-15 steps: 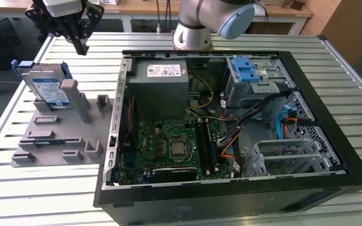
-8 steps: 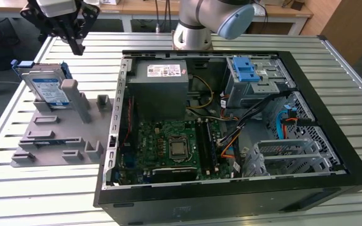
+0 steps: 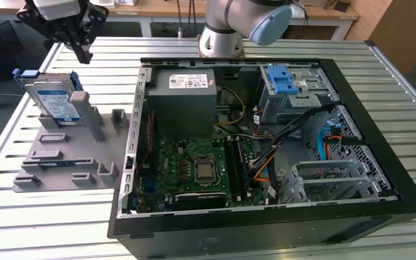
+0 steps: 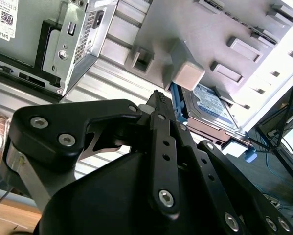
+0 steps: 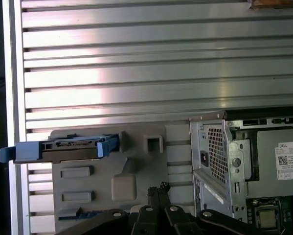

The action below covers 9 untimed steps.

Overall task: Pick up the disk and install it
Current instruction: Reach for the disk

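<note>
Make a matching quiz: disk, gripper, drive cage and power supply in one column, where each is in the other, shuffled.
1 disk
2 gripper
3 drive cage
4 power supply

a in the case, exterior view's right
b on edge in the grey fixture
c in the case, exterior view's left
d in the air above the table

Pairs: 1-b, 2-d, 3-a, 4-c

Silver-grey arm, pale blue joint cap, black screw-studded pincer.
</note>
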Available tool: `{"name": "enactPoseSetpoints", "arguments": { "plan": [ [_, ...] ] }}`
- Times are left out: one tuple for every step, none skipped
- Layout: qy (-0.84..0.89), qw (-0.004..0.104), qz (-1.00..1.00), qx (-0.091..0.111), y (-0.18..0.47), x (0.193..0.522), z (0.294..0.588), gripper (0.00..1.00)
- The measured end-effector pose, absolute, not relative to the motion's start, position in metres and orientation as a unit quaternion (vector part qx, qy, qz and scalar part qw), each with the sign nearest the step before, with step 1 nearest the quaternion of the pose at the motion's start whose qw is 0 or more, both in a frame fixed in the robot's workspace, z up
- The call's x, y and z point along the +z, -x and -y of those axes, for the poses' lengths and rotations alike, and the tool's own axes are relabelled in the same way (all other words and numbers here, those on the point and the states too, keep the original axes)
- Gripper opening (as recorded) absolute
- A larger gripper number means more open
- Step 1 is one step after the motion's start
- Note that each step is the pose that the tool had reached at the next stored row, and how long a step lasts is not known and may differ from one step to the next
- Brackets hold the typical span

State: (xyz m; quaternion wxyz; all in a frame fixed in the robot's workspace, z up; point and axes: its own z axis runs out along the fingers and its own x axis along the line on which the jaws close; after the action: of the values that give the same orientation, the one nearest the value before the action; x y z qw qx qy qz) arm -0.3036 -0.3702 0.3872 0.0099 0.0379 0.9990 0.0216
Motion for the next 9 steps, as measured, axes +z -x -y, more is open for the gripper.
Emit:
{"name": "enactPoseSetpoints", "arguments": {
  "plan": [
    [-0.038,0.01,-0.999,0.022,0.3046,0.3871,0.3702,0.11],
    [-0.038,0.01,-0.999,0.022,0.3057,0.3871,0.3701,0.11],
    [-0.038,0.01,-0.999,0.022,0.3067,0.387,0.3701,0.11],
    [-0.038,0.01,-0.999,0.022,0.3077,0.3869,0.3701,0.11],
    [-0.038,0.01,-0.999,0.022,0.3087,0.3869,0.3701,0.11],
    [-0.038,0.009,-0.999,0.022,0.3098,0.3868,0.3701,0.11],
    [-0.038,0.009,-0.999,0.022,0.3107,0.3867,0.3701,0.11],
    [-0.038,0.009,-0.999,0.022,0.3116,0.3867,0.37,0.11],
    [-0.038,0.009,-0.999,0.022,0.3126,0.3866,0.37,0.11]
  ]
}}
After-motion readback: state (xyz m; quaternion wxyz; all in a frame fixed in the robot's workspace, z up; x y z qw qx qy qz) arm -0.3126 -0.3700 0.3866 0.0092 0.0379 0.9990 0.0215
